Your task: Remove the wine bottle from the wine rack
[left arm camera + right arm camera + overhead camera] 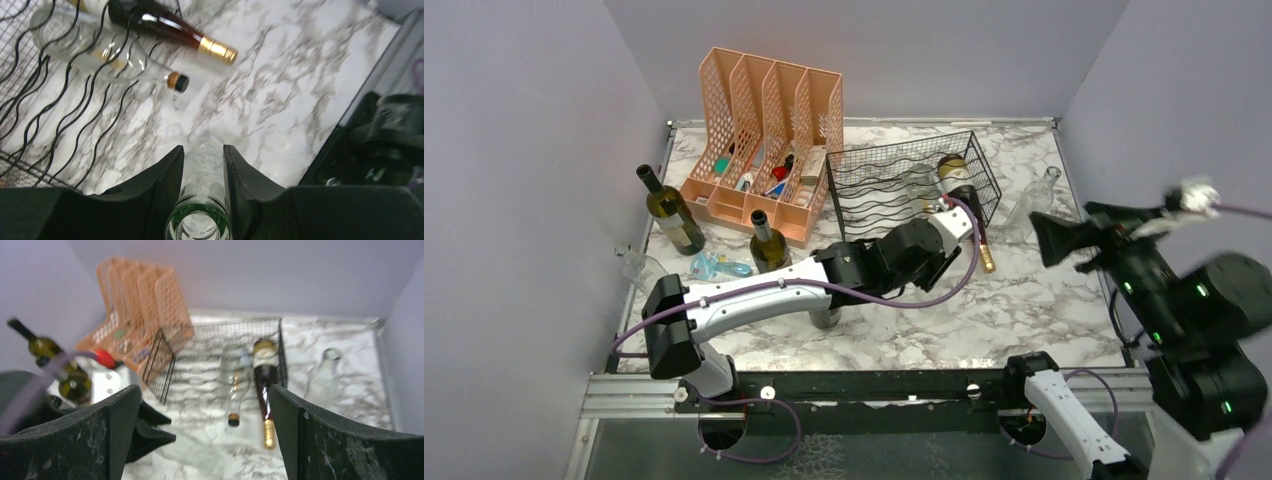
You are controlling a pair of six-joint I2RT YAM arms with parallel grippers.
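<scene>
**Left gripper clamped on a clear bottle in front of the rack**

In the left wrist view, the left gripper (204, 149) sits at the lower centre of the frame. Its two black fingers (165, 185) are closed tight on a clear glass bottle (202, 175). The bottle's round, green-tinged rim is nearest the camera and the rest of the glass runs away over the marble table (300, 75). It lies off the wine rack (45, 115), which fills the upper left of that frame. The glass is hard to make out against the marble, so I cannot say whether its far end rests on the table.

From above, the rack (874, 195) sits at upper centre. A dark wine bottle (964, 200) lies in the rack's right-hand cradle, its gold-capped neck poking past the front edge. A second clear bottle (919, 185) lies in the cradle just to its left.

The right gripper (200, 390) is at the right edge of the top view, well apart from the rack. Its jaws are spread wide and hold nothing.

Another clear bottle (1034, 205) stands just beside the rack's right end. A peach file organiser (764, 130) stands at upper left, touching or almost touching the rack's left corner. Two green bottles (674, 210) (769, 240) stand upright near the organiser.
</scene>
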